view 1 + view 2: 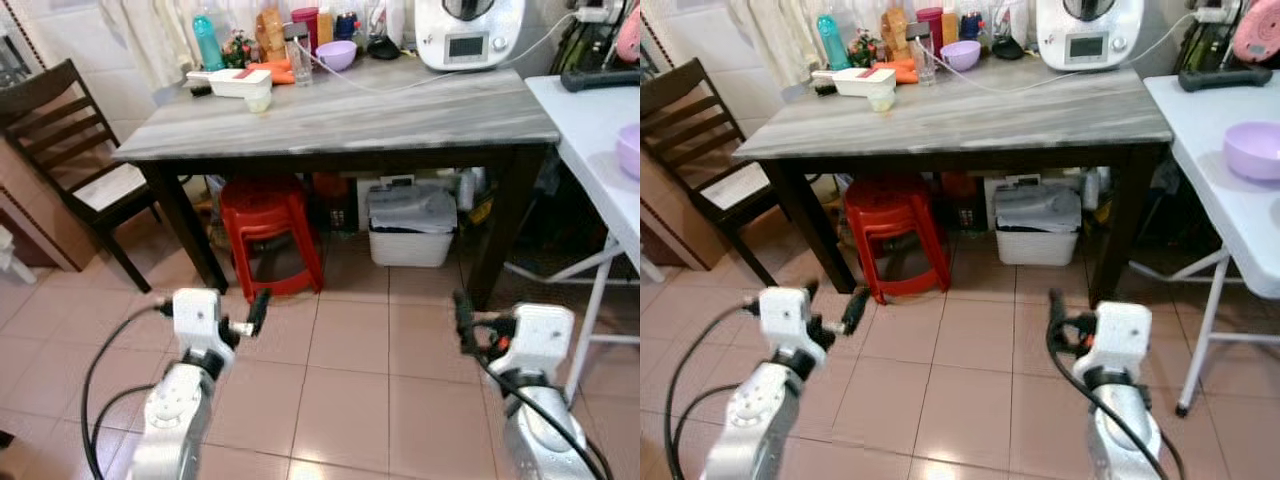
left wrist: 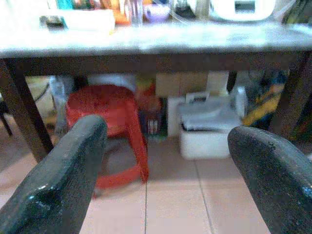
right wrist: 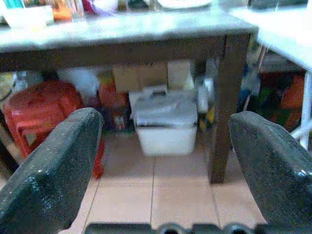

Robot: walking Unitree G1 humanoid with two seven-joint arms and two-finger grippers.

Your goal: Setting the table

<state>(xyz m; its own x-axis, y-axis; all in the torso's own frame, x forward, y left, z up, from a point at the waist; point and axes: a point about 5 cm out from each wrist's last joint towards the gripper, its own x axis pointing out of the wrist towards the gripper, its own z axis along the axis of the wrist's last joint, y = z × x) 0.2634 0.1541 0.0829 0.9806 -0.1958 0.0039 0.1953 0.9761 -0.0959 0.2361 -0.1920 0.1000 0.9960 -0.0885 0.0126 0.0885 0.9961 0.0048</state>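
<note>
Well short of the table, left gripper and right gripper hang low, fingers spread, empty.

Pink tiled floor; dark wooden chair left; red stool under table.

Left pincer fingers spread; red stool under table.

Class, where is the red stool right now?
The red stool stands on the floor under the grey table, toward the robot's left, beside the white bin.
</note>
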